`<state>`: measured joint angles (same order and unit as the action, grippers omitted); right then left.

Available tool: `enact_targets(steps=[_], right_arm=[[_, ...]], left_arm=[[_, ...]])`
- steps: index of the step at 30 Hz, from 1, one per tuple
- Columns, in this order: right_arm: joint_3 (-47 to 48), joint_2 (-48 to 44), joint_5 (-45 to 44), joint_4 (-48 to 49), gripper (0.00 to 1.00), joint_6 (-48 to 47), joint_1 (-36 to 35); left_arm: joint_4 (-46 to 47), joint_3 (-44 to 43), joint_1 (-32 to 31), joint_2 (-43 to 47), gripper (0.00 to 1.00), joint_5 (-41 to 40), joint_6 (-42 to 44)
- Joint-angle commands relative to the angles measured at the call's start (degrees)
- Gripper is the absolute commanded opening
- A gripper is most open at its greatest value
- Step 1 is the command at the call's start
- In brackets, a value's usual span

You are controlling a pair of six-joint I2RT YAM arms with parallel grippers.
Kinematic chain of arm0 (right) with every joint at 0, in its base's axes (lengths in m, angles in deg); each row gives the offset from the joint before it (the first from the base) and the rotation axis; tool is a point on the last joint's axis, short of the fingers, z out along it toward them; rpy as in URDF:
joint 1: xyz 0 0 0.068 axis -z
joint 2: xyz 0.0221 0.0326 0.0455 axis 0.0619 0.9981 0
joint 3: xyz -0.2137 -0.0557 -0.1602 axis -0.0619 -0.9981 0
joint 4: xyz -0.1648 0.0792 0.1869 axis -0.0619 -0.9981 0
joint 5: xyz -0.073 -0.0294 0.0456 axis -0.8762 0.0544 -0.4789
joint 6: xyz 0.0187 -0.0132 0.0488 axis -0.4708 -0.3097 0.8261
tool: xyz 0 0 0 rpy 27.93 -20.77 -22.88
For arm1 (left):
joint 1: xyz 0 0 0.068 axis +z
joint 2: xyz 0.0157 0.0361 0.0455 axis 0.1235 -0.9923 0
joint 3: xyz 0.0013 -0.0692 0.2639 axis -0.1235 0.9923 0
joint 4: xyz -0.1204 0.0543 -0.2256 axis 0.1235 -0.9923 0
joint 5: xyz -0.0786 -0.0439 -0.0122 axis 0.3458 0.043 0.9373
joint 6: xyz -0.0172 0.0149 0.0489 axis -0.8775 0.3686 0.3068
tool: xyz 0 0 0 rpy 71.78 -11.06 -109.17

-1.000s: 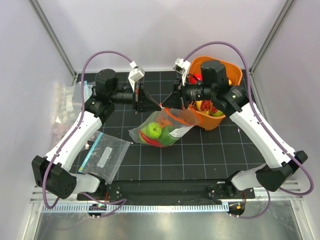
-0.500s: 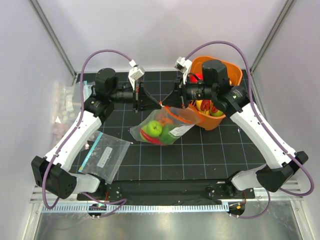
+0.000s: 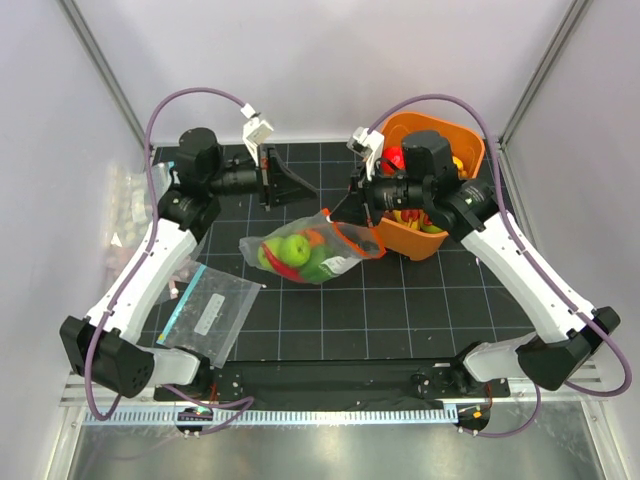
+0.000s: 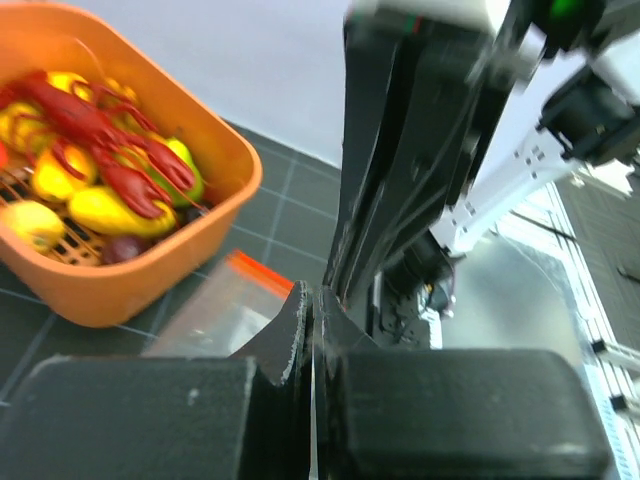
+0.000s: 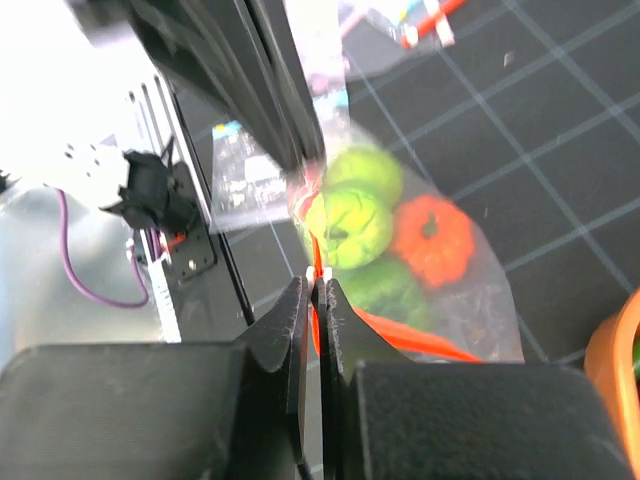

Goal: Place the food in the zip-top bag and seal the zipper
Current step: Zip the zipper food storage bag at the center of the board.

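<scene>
Since a second ago my left gripper [image 3: 308,188] has pulled back, and the zip-top bag [image 3: 343,264] has sagged down and away from it. That gripper is now fully closed on nothing; in its wrist view the two fingers [image 4: 285,330] meet with only air between them, and the bag's orange-red corner lies just ahead and below.

My right gripper [image 5: 315,290] is pinched nearly flat on the zipper [image 5: 400,338], which runs straight out from between its tips. The bag hangs and trails from that one grip, its far end hanging above the black grid mat [image 3: 400,300] below and beyond the tips.

Counting the food [image 5: 345,225] inside: three green pieces and one orange pumpkin-shaped piece, all bunched just past the right fingertips. A bit of red shows from above, a long chili pepper.

One orange basket [image 3: 470,135] sits under the right wrist, holding one red lobster [image 4: 100,150] and several yellow pieces. One second bag [image 3: 210,315], teal-edged, lies flat well behind the left gripper.
</scene>
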<state>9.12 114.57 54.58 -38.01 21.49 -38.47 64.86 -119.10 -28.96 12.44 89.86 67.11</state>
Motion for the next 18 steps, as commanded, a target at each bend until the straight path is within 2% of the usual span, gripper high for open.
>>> enact_targets(steps=[1, 8, 9, 10, 12, 13, 16, 18], right_arm=[[-0.3, -1.9, -1.5, -1.7, 0.01, -1.4, -0.3], [1.8, -0.6, -1.7, -0.4, 0.01, -0.4, -0.3], [2.1, -0.5, -1.6, -0.2, 0.01, -0.4, -0.3], [2.2, -0.5, -1.4, -0.1, 0.01, -0.2, -0.3], [2.2, -0.4, -1.2, 0.0, 0.01, 0.0, -0.4], [2.1, -0.5, -1.0, 0.0, 0.01, 0.1, -0.3], [2.2, -0.5, -0.3, 0.1, 0.01, 0.4, -0.3], [2.4, -0.5, 0.8, 0.3, 0.01, 0.6, -0.3]], left_arm=[[7.1, -3.1, 1.4, 2.2, 0.0, -1.6, -3.5], [8.1, -0.9, 1.0, 2.2, 0.01, 1.5, -4.9], [8.0, -0.4, 1.1, 2.3, 0.05, 1.7, -4.9], [8.1, 0.0, 1.0, 2.7, 0.16, 2.1, -4.8], [8.2, 1.5, 0.9, 3.1, 0.29, 2.4, -4.6], [8.1, 1.9, 0.9, 3.3, 0.38, 2.6, -4.4], [8.2, 3.3, 0.7, 3.7, 0.5, 3.8, -3.5], [8.2, 3.6, 0.8, 3.6, 0.54, 5.2, -3.0]])
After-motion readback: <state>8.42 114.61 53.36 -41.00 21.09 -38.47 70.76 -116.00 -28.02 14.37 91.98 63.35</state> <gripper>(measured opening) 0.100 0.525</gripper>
